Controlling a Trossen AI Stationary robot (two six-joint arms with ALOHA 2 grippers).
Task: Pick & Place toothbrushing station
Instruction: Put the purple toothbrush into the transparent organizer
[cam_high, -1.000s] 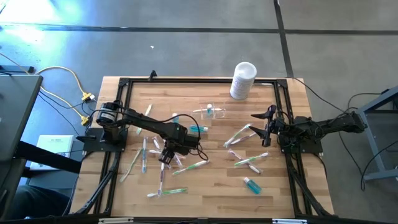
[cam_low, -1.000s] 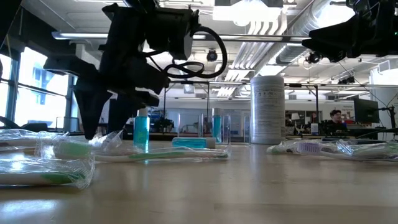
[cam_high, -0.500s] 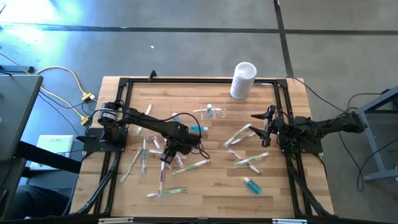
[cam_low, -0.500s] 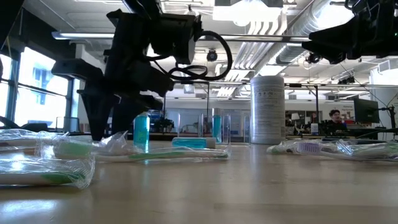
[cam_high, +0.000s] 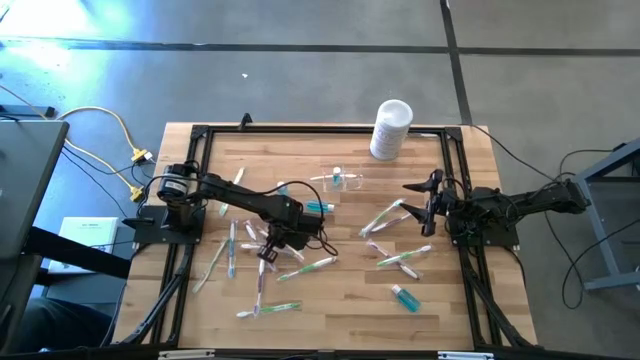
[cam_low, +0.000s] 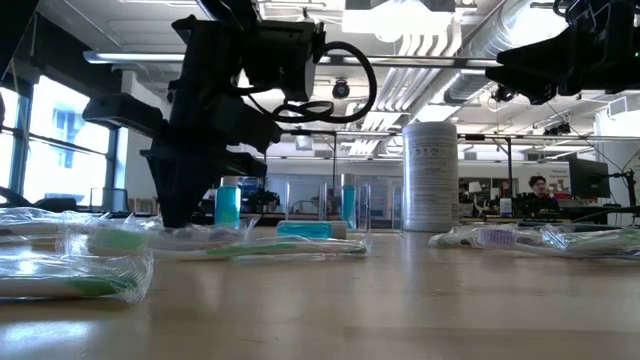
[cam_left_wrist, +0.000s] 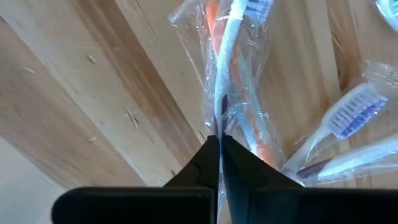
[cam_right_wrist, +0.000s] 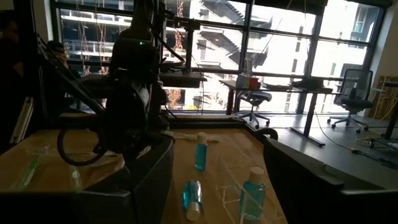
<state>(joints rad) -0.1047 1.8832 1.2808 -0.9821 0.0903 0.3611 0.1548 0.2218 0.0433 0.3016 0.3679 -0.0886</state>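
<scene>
Below, left claw (cam_left_wrist: 219, 144) clamped on wrapped toothbrush (cam_left_wrist: 231, 74), bristles cut off; right claw (cam_high: 418, 203) apart.

The left gripper (cam_high: 266, 253) is down low at a wrapped toothbrush (cam_left_wrist: 231, 81), and its fingers are closing together on the wrapper.

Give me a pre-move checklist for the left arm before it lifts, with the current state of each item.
1. Left gripper closed on a wrapped toothbrush: ok, fingers pinch the wrapper.
2. Grip on the brush itself, not only the plastic: cannot tell.
3. Neighbouring wrapped toothbrush clear of the pinch: not ok, it lies right against the fingers.
4. Clear holder upright, with a blue bottle inside it: ok.
5. Right gripper out of the way at the table's right side: ok.
</scene>
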